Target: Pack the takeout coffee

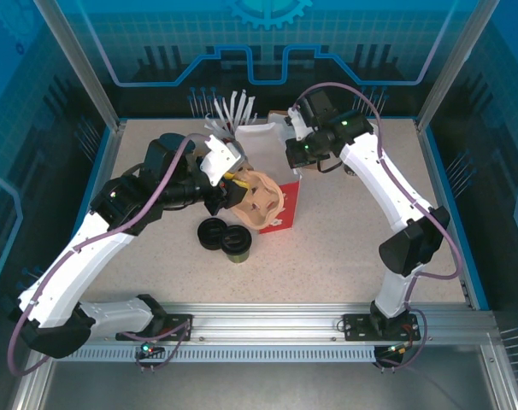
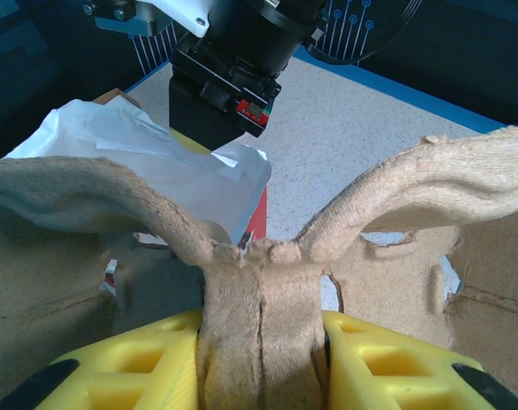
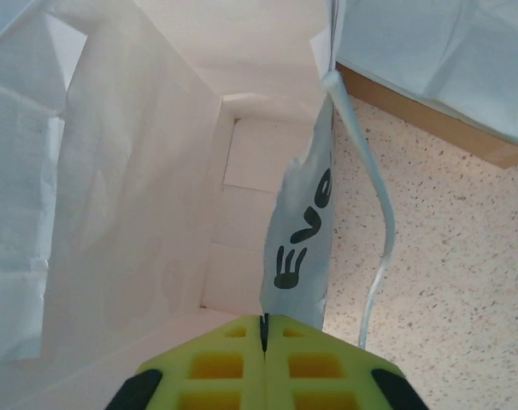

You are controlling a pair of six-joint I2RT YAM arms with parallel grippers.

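The takeout coffee (image 1: 237, 243), a small olive-green cup with a black lid, stands on the table in front of the left arm. My left gripper (image 1: 233, 190) (image 2: 263, 342) is shut on the centre ridge of a tan pulp cup carrier (image 1: 263, 202) (image 2: 430, 179), held just above and behind the cup. A white paper bag (image 1: 259, 139) (image 3: 131, 171) stands at the back. My right gripper (image 1: 287, 147) (image 3: 263, 329) is shut on the bag's rim, and the bag's mouth is open with a bare inside.
A black lid stack (image 1: 213, 231) sits touching the cup's left side. The bag's red side shows under the carrier. White sticks (image 1: 232, 113) fan out behind the bag. A brown box edge (image 3: 430, 124) lies beside the bag.
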